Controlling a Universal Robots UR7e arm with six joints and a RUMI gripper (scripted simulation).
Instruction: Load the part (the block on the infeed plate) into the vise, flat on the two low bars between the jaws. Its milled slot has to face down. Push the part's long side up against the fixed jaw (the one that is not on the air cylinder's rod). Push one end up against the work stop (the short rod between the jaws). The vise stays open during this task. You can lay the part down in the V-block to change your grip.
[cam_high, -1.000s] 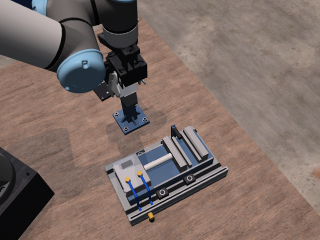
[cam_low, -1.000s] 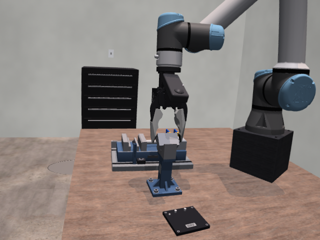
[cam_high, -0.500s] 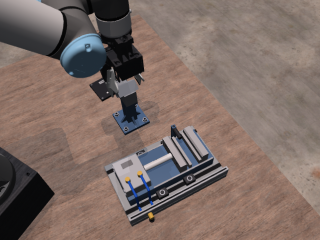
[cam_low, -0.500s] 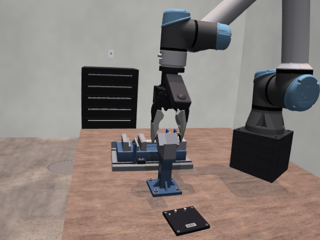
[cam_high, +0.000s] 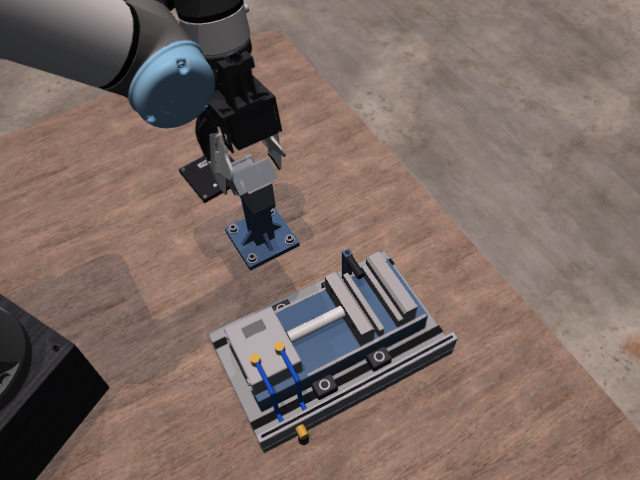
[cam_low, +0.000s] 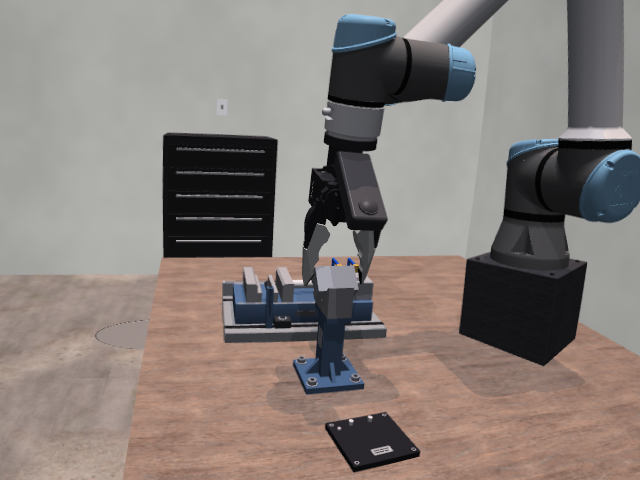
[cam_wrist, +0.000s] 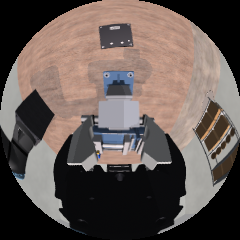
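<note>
Workshop or lab bench area.
Wooden table (cam_high: 170, 248) (cam_low: 248, 413) (cam_wrist: 165, 60); bolted vise (cam_high: 320, 335) (cam_low: 305, 310); drawer cabinet (cam_low: 219, 193); mottled grey floor (cam_high: 465, 129) (cam_low: 67, 392).

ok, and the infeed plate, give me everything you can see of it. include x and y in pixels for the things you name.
The infeed plate (cam_high: 192, 178) (cam_low: 369, 454) (cam_wrist: 116, 37) is a flat, black, four-sided plate lying on the wooden table top, beyond the V-block stand from the vise. Its corners carry small fasteners, a pale label sits near one edge, and short light pins stand near the opposite edge. No block is on it.

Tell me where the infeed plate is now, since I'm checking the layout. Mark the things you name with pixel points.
In the exterior view, the infeed plate (cam_high: 200, 180) (cam_low: 371, 438) (cam_wrist: 116, 36) lies front right, nearer than the V-block's blue foot (cam_high: 263, 249) (cam_low: 330, 383) (cam_wrist: 111, 86).
</note>
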